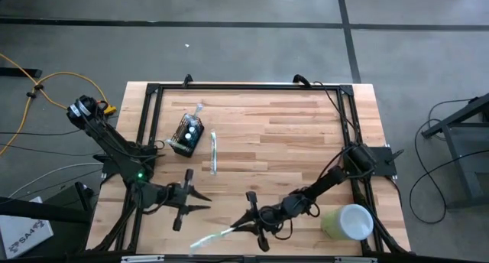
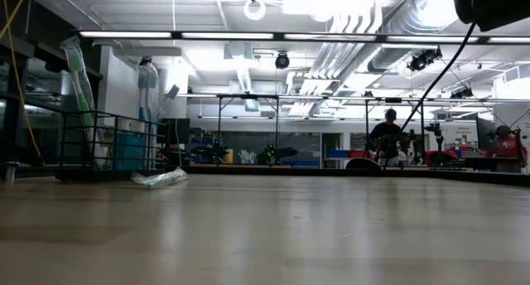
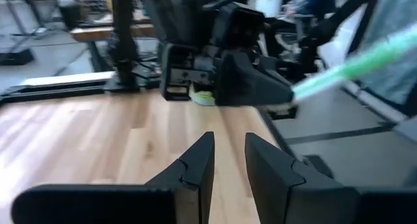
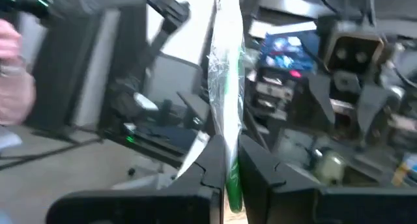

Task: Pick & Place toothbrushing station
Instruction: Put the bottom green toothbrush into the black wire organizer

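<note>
Toothbrushing station (image 1: 188, 135) – black wire-mesh holder, lying on wooden table (image 1: 290, 125), left of centre in high view. Pale green cup (image 1: 348, 222) at lower right. Right gripper (image 1: 250, 224), bottom centre, fingers clamped on wrapped green toothbrush (image 4: 225, 94). Left gripper (image 1: 200, 202), lower left – fingers narrowly parted, holding nothing. Second wrapped toothbrush (image 1: 214, 152) just right of holder.

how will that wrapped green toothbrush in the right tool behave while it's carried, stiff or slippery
Probably stiff: the wrapped toothbrush runs straight out from the right tool, with no sag in the high view. Likely slippery, since its clear wrapper looks glossy and crinkled. Gripped near one end, the long free part may swing or pivot.
</note>
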